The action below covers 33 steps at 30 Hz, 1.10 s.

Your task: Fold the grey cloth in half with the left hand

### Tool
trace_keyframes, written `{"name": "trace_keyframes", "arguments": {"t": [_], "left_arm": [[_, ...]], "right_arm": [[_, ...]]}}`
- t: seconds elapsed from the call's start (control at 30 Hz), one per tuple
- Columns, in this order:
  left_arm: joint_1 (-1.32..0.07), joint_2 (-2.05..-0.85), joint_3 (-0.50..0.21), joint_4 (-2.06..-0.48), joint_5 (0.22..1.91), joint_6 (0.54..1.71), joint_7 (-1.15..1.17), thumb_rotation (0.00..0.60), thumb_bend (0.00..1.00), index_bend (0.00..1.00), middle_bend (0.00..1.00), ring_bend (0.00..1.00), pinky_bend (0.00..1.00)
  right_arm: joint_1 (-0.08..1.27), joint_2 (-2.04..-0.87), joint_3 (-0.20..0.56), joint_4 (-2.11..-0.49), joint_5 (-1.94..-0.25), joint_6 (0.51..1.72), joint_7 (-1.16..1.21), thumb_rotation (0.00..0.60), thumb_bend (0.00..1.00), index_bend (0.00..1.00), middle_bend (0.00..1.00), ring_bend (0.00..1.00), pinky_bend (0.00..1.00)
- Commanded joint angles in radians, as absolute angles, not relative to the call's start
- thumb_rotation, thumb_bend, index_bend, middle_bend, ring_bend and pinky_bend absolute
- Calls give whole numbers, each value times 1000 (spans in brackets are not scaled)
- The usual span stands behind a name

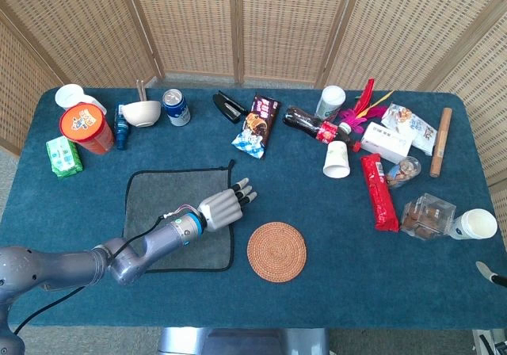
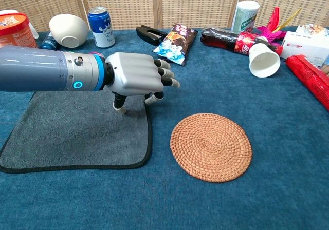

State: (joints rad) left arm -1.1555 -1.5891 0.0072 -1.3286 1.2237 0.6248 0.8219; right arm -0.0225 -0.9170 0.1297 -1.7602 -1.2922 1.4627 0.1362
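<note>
The grey cloth (image 1: 158, 204) with a black hem lies flat and unfolded on the blue table, front left; the chest view shows the cloth (image 2: 72, 132) under my left forearm. My left hand (image 1: 226, 207) reaches over its right edge, palm down. In the chest view the left hand (image 2: 136, 76) hovers just above the hem, fingers bent downward and slightly apart, the thumb pointing down near the cloth, nothing gripped. Only a sliver of my right hand (image 1: 492, 272) shows at the head view's right edge.
A round woven coaster (image 1: 276, 250) lies just right of the cloth. A snack packet (image 1: 257, 125), can (image 1: 176, 107), bowl (image 1: 141, 113) and orange tub (image 1: 85, 127) stand behind it. Bottles, cups and packets crowd the right half of the table (image 1: 317, 204).
</note>
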Motion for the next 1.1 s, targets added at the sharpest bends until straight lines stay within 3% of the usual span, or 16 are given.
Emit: {"name": "trace_keyframes", "arguments": {"t": [0.03,0.3,0.47,0.63,1.1], "left_arm": [[-1157,-1596,10,-1322,1229,631,825,600,230,483,0,0,1],[-1157,-1616,10,-1305,1241,650,825,600,268,531,0,0,15],[-1155,-1624,14,-1298,1250,661,827,600,393,563,0,0,23],[-1154,-1629,17,-1294,1256,663,822,600,443,576,0,0,26],[-1131,-1596,29,-1310,1279,689,790,600,468,595,0,0,36]], "right_arm": [[-22,-917,129,-1761,-1293,1460,137,600,0,23,0,0,0],[-22,-916,128,-1760,-1292,1459,140,600,0,23,0,0,0],[-22,-915,128,-1761,-1293,1459,140,600,0,23,0,0,0],[-23,-915,128,-1761,-1294,1460,140,600,0,22,0,0,0],[-19,-917,124,-1762,-1295,1452,135,600,0,23,0,0,0]]}}
